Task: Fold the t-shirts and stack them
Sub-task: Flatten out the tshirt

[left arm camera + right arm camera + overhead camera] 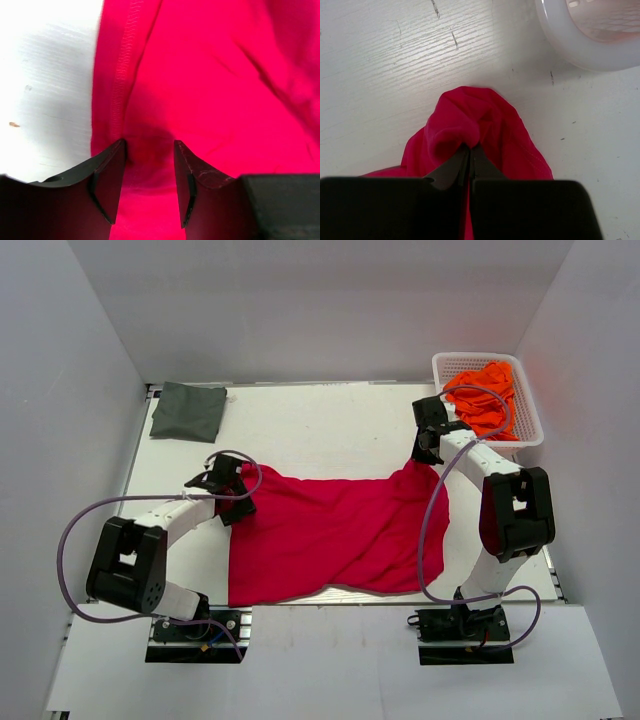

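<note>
— Between the left gripper's (149,152) fingertips, what lay there?
— Only the crimson t-shirt (215,85), flat on the table (50,75). The jaws stood roughly half apart and held nothing. Its stitched hem ran just ahead of the left finger (107,175).
— And the right gripper (470,150)?
— Pinched shut on a bunched corner of the same shirt. The fold puffed out just beyond its tips, and the white basket (580,45) sat further ahead to the right.
— So how should the spreading have gone?
— I judged the left should close on the hem edge, not mid-cloth. Then both should pull apart evenly and low, so the wrinkles between them flattened before any fold.
</note>
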`<state>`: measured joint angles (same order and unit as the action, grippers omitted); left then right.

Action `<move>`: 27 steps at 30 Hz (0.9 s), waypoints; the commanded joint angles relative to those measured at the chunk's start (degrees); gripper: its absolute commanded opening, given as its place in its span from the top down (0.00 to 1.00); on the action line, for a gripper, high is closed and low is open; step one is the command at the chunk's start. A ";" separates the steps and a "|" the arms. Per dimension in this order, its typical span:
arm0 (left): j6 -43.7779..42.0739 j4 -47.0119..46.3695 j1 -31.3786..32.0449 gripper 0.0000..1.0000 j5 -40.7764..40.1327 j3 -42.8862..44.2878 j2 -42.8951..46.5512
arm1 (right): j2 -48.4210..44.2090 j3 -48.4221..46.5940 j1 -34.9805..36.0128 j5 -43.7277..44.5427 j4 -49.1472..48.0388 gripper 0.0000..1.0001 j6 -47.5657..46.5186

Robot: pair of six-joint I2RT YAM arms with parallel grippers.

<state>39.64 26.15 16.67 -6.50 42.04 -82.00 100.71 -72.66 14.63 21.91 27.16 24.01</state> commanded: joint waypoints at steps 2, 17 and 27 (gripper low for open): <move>-0.35 -3.20 0.21 0.47 2.20 -0.21 2.98 | -0.69 -1.87 -0.31 0.50 0.70 1.00 -0.02; -0.88 -2.87 0.21 1.00 2.20 -0.83 1.14 | -1.30 -1.60 -0.31 0.85 1.14 1.00 -0.10; -2.64 0.74 -0.41 1.00 0.01 7.87 16.86 | -7.52 -4.32 -0.92 5.07 4.92 1.00 1.22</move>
<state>38.06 27.62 16.60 -4.27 44.07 -72.20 99.59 -73.21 14.48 23.46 29.89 24.40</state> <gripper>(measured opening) 0.026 0.011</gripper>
